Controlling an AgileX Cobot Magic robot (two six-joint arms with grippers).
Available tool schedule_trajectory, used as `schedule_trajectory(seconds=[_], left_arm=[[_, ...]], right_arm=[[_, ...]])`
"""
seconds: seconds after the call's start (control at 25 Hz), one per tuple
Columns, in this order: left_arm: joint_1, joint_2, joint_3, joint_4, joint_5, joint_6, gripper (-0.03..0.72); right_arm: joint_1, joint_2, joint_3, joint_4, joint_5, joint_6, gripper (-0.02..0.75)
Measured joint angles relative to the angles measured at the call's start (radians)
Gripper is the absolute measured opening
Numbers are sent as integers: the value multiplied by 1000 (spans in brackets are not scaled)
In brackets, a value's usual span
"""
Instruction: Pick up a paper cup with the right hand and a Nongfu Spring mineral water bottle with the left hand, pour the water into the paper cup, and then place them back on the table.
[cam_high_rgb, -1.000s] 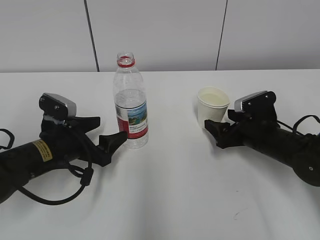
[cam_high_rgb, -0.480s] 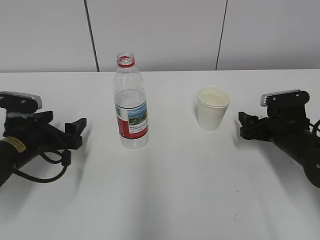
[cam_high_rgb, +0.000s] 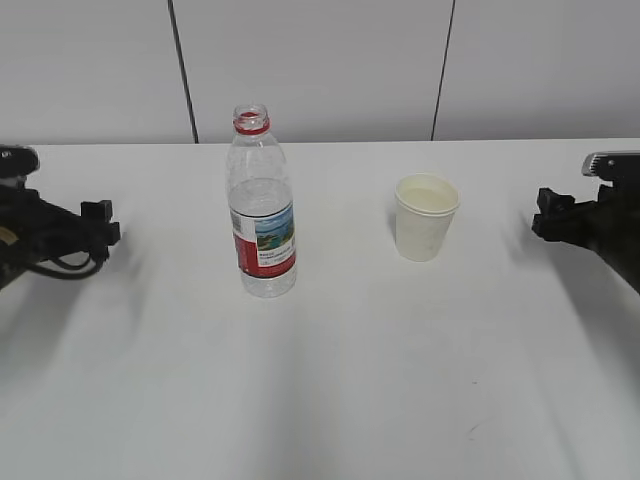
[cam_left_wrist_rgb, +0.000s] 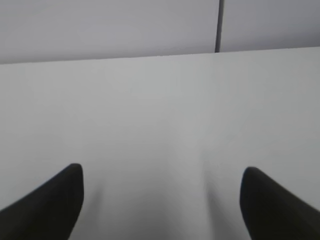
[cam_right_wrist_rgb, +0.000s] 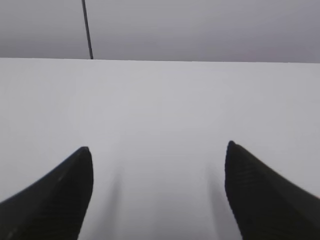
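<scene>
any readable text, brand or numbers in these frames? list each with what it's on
Bottle label: red-and-white band with a landscape picture; the print on it is too small and blurred to read.
Paper cup: plain, no print visible.
Table: a few small dark marks, not writing.
Left claw and right claw: no lettering visible in any view.
No text can be quoted.

Counted on and above the white table (cam_high_rgb: 400, 380): four things.
One capless water bottle (cam_high_rgb: 261, 210) left of centre; one paper cup (cam_high_rgb: 425, 216) right of centre; two black grippers, one at left edge (cam_high_rgb: 100, 228), one at right edge (cam_high_rgb: 552, 210).
</scene>
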Motion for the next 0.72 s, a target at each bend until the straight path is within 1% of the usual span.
schedule_trajectory(seconds=[0.12, 0.28, 0.36, 0.44, 0.64, 0.72], left_arm=[[31, -56, -85, -9, 237, 8, 571], [75, -127, -227, -12, 586, 37, 571], [95, -149, -310, -8, 768, 45, 566], [108, -162, -393, 21, 940, 47, 558], [111, -168, -603, 109, 1367, 49, 541], [111, -168, -670, 141, 1508, 49, 537]], right_arm=[[-2, -27, -50, 0, 130, 33, 603], [-2, -95, -142, 0, 380, 52, 597], [-2, -138, -205, 0, 544, 54, 597], [-2, -170, -271, 2, 722, 54, 596], [-2, -194, -475, 6, 1220, 54, 596], [-2, -194, -556, 6, 1383, 54, 596]])
